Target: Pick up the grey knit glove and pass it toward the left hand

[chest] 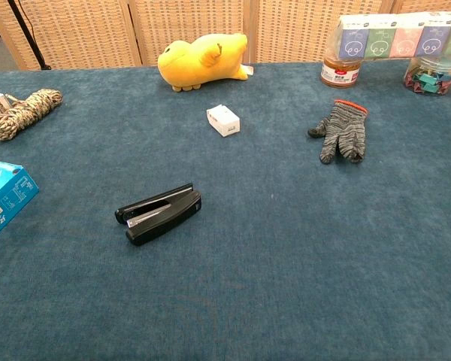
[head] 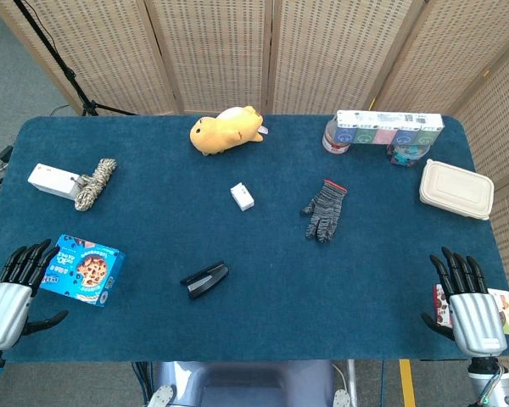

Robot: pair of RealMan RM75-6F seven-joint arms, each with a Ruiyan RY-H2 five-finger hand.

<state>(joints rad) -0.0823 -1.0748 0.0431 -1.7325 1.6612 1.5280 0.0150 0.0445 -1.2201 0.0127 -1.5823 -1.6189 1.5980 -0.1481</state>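
The grey knit glove [head: 324, 209] with an orange cuff lies flat on the blue table, right of centre; the chest view shows the glove [chest: 342, 131] at the upper right. My right hand [head: 468, 303] hovers above the table's front right corner, fingers spread, holding nothing, well in front of and to the right of the glove. Above the front left corner hovers my left hand [head: 13, 292], fingers apart and empty, next to a blue cookie box. Neither hand appears in the chest view.
A black stapler [head: 205, 279] lies front centre, a small white box [head: 243, 197] mid-table, a yellow plush toy [head: 228, 130] at the back. The blue cookie box [head: 85, 269], rope coil [head: 96, 182], a white takeaway container [head: 456, 189] and tissue packs [head: 389, 128] stand around the edges.
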